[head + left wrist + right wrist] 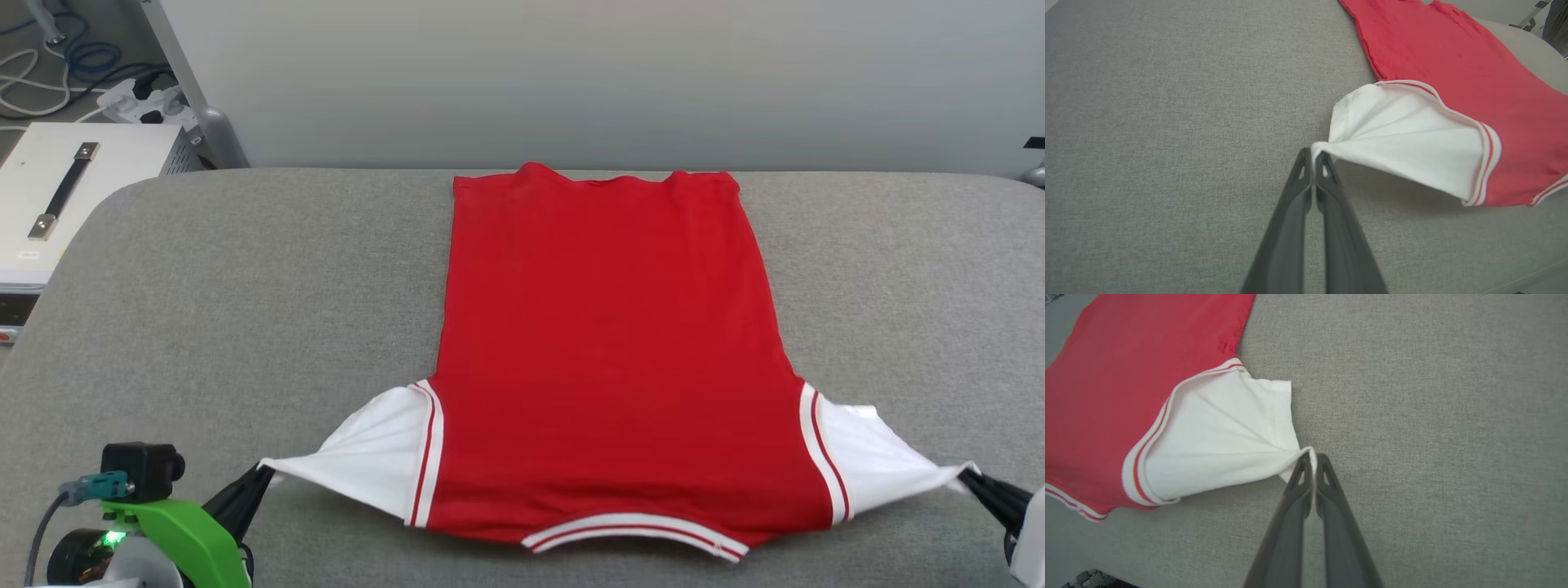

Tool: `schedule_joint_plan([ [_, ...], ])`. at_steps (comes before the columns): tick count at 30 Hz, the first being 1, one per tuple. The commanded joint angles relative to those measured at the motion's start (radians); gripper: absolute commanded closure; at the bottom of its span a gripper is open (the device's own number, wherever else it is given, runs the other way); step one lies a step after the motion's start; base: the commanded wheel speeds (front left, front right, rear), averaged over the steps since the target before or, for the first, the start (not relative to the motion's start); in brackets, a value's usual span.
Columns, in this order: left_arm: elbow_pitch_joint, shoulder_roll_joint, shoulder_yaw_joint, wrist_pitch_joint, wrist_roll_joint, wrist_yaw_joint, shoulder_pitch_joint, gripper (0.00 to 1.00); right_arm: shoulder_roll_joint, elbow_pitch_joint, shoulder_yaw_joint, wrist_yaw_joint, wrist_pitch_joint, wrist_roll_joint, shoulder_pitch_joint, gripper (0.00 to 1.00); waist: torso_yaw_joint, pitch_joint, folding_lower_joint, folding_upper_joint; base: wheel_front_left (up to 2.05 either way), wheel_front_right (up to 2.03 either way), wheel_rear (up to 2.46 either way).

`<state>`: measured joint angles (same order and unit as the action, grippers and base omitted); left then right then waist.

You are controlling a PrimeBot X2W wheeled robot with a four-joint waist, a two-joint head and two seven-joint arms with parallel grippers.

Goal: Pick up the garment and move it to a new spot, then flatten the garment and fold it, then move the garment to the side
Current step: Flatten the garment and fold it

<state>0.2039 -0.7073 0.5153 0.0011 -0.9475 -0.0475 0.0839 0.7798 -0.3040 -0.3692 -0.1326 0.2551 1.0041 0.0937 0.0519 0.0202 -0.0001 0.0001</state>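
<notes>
The red jersey (608,343) lies flat, plain side up, mid-frame on the grey counter (245,286), with its collar toward the bottom edge. At lower left, the left gripper (260,475) has its fingers (1298,192) closed on a white sleeve tip. At lower right, the right gripper (973,480) pinches the other sleeve tip.

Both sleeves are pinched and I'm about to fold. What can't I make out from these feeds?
- Jersey underside, all views: faces the grey table, hidden by its own cloth.
- Right tool, head view: body cut off by the right edge.
- Left tool, head view: base hidden behind the green mount.
- Far hem, head view: whether it overhangs the table's far edge cannot be told.
</notes>
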Motion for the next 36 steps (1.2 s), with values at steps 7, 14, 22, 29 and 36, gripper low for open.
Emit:
schedule_joint_plan([
  [7, -0.101, -0.038, 0.0, 0.031, -0.029, 0.026, -0.063, 1.0, 0.053, 0.105, 0.073, 0.002, 0.083, 0.004, -0.117, 1.0, 0.014, 0.036, 0.0001, -0.0001, 0.0, 0.0, 0.0],
  [14, -0.147, -0.023, 0.034, 0.029, 0.014, 0.008, -0.029, 1.0, 0.041, 0.156, 0.14, 0.002, 0.154, -0.032, -0.137, 1.0, 0.021, 0.091, 0.0001, -0.0001, 0.0, 0.0, 0.0],
  [22, -0.27, -0.018, 0.1, 0.137, 0.019, -0.02, 0.029, 1.0, 0.049, 0.254, 0.29, 0.002, 0.379, -0.077, -0.036, 0.0, 0.066, 0.227, 0.0001, -0.0001, 0.0, 0.0, 0.0],
  [29, -0.39, -0.018, 0.121, 0.236, -0.012, -0.006, 0.067, 1.0, -0.021, 0.334, 0.424, 0.002, 0.706, -0.1, 0.222, 0.0, 0.134, 0.379, 0.0001, -0.0001, 0.0, 0.0, 0.0],
  [36, -0.475, -0.006, 0.126, 0.276, 0.0, 0.01, 0.122, 1.0, -0.115, 0.294, 0.464, 0.002, 0.989, -0.255, 0.568, 0.0, 0.219, 0.498, 0.0001, -0.0001, 0.0, 0.0, 0.0],
])
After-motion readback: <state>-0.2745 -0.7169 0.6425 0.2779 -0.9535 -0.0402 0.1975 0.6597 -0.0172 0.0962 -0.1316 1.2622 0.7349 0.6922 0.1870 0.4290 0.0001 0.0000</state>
